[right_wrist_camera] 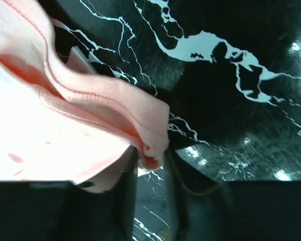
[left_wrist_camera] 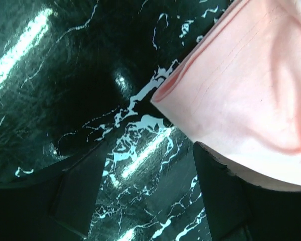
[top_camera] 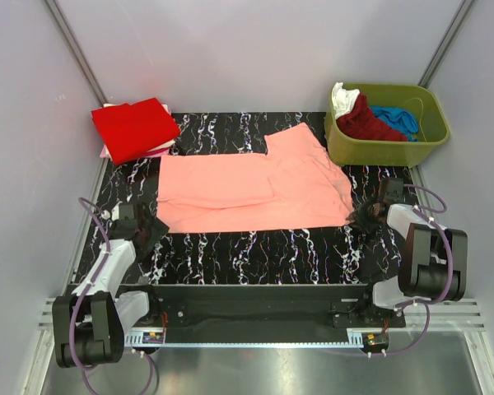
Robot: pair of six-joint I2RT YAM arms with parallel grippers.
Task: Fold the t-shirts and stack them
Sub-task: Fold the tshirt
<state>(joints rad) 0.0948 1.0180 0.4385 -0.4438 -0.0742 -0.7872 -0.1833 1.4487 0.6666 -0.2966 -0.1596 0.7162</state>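
A salmon-pink t-shirt [top_camera: 255, 189] lies spread flat across the black marbled table [top_camera: 255, 255]. My left gripper [top_camera: 151, 228] sits at its near left corner and is open. In the left wrist view that corner [left_wrist_camera: 158, 98] lies just ahead of the gripper [left_wrist_camera: 148, 155], and the right finger [left_wrist_camera: 218, 191] meets the cloth's edge. At the near right corner my right gripper [top_camera: 364, 216] has its jaws drawn close on the bunched hem [right_wrist_camera: 153, 155]. A folded bright red t-shirt [top_camera: 134, 127] tops a stack at the back left.
An olive-green tub [top_camera: 428, 136] stands at the back right, holding white [top_camera: 342, 99], dark red [top_camera: 366, 122] and blue [top_camera: 398, 119] t-shirts. Grey walls close in the table on the left, back and right. A metal rail [top_camera: 255, 337] runs along the near edge.
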